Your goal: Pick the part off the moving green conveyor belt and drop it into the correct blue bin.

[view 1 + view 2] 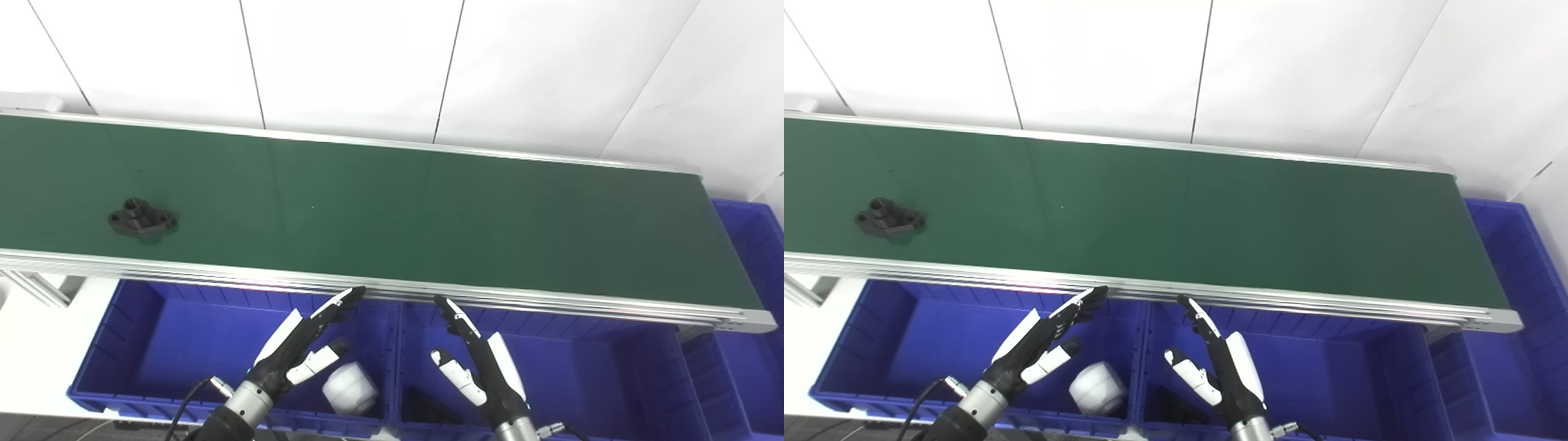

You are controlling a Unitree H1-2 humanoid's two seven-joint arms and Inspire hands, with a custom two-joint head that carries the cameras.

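- A black flanged part is lying on the green conveyor belt at its far-left end, close to the near rail, its long axis running roughly along the belt.
- I am holding both hands below the belt's near edge, over the blue bins: the left hand is hovering above the left bin, the right hand above the middle bin.
- Both hands are released, fingers spread and pointing up toward the rail, grasping nothing.
- The part is sitting well to the left of, and beyond, both hands; the left hand is the nearer one, so I am judging it the likelier hand for the pick.
- A white rounded piece is already resting in the left bin, and a dark item in the middle one.
- A third blue bin is standing past the belt's right end.
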